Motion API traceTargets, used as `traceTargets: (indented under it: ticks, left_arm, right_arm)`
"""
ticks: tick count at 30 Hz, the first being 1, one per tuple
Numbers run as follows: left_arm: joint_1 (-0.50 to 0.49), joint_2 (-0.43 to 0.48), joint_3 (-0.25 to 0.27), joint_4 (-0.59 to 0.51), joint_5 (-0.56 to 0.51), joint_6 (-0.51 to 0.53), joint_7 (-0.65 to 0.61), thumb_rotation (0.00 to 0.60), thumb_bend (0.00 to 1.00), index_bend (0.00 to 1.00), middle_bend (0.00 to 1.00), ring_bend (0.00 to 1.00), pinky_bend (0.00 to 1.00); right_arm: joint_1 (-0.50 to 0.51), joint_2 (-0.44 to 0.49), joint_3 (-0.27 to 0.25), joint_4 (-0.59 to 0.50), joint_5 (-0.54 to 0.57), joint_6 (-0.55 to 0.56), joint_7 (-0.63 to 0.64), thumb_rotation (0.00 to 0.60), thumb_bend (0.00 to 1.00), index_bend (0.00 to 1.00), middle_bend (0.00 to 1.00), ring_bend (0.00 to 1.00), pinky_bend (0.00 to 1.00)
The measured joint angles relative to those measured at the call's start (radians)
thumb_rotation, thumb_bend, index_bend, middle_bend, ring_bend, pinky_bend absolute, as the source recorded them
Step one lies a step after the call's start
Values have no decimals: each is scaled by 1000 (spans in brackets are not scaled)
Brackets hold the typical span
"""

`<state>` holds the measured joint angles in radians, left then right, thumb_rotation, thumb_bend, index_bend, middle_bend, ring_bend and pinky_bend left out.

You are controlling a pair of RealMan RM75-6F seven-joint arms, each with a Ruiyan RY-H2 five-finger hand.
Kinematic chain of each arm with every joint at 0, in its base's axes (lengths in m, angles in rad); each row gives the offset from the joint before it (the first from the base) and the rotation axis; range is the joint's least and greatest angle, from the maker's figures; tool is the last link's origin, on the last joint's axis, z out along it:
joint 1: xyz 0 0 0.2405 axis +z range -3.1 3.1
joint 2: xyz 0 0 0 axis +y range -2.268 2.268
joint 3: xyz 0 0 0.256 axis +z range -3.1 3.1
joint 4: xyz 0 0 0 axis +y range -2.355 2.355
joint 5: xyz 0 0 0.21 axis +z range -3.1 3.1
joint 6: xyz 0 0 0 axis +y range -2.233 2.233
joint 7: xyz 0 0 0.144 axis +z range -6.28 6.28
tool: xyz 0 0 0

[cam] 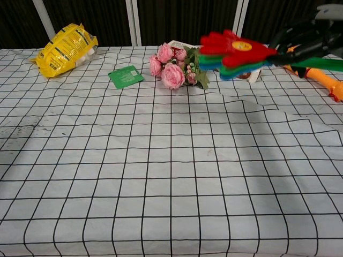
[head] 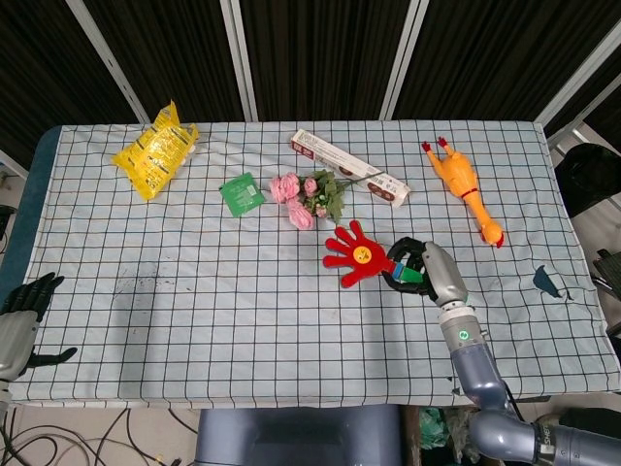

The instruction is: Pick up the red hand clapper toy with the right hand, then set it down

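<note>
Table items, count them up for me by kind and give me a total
Toys: 2, the red hand clapper held by the right hand and the rubber chicken
Packets: 2, the yellow bag and the green sachet
Boxes: 1, the long box
Flower bunches: 1, the pink roses
Total: 6
</note>
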<state>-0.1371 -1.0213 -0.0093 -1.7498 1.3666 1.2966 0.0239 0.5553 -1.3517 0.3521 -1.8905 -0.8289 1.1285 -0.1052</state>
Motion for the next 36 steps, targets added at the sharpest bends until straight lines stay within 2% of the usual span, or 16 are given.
traceTargets:
  ticks: [4, 8, 13, 18, 22, 29, 32, 36]
  left_arm:
    - [0, 0, 0, 0, 0, -1, 1, 600, 0, 0, 0, 0, 0]
    - [-1, -1, 0, 0, -1, -1, 3, 600, 0, 0, 0, 0, 0]
    - [0, -2, -1, 0, -1, 1, 2, 600, 0, 0, 0, 0, 0]
    - [0, -1, 0, -3, 0, -1, -3, 600, 0, 0, 0, 0, 0]
    - [0, 0, 2, -2, 4, -1, -5, 600, 0, 0, 0, 0, 0]
    - [1, 2, 3, -2, 6, 1, -8, 600, 0, 0, 0, 0, 0]
    - [1, 2, 4, -1, 8, 2, -7, 600, 0, 0, 0, 0, 0]
    - [1, 2, 5, -1, 8, 0, -5, 600, 0, 0, 0, 0, 0]
  right_arm:
    - [18, -22, -63, 91, -11, 32, -111, 600, 783, 917, 759, 643, 631]
    - [13, -31, -44, 74, -7, 35, -57, 600, 783, 917, 759, 643, 631]
    - [-19, -41, 49, -13, -16, 34, 207, 600, 784, 917, 763, 643, 632]
    - [-70, -77, 157, -120, -95, 96, 509, 600, 786, 919, 766, 643, 632]
    - [-112, -101, 222, -197, -172, 150, 635, 600, 785, 919, 766, 643, 632]
    - [-124, -97, 191, -164, -179, 140, 597, 600, 782, 919, 766, 643, 632]
    - [-111, -90, 157, -106, -196, 127, 511, 600, 780, 919, 766, 644, 633]
    - [-82, -70, 82, 6, -228, 87, 326, 600, 780, 919, 764, 643, 632]
